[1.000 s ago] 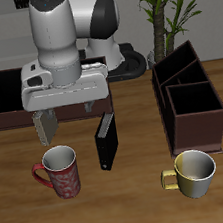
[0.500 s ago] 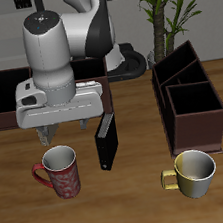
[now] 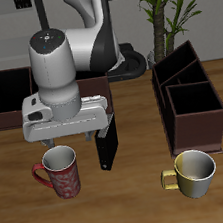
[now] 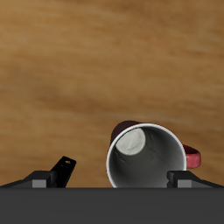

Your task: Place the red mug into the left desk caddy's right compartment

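While my gripper [image 3: 61, 141] hangs right over the red mug [image 3: 60, 173], fingers spread and nothing held, it's early days: the mug sits upright on the table [image 3: 138, 206] around 7 o'clock. Grab, lift, and haul to the left desk caddy [image 3: 189, 101], right compartment [image 3: 194, 100], at 11 o'clock remain.
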Tool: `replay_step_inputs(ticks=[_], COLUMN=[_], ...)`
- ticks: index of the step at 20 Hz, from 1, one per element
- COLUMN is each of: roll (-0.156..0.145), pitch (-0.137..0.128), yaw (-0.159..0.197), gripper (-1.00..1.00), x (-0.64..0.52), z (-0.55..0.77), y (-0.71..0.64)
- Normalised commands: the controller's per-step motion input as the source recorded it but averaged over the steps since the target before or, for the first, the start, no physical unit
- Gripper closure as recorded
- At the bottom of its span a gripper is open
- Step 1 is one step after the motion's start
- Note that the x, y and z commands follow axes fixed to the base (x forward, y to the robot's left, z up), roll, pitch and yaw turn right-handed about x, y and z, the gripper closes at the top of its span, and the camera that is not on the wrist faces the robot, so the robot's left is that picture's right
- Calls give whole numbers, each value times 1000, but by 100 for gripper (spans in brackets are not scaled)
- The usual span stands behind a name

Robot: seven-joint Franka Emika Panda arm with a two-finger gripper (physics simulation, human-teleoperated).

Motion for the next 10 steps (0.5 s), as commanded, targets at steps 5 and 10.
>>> replay_step_inputs(ticks=[5,10], roll=[8,3], pitch=[30,43], yaw=[-20,-55], gripper=[-100,-100], x=[101,102], z=[-369,-430], y=[113,109])
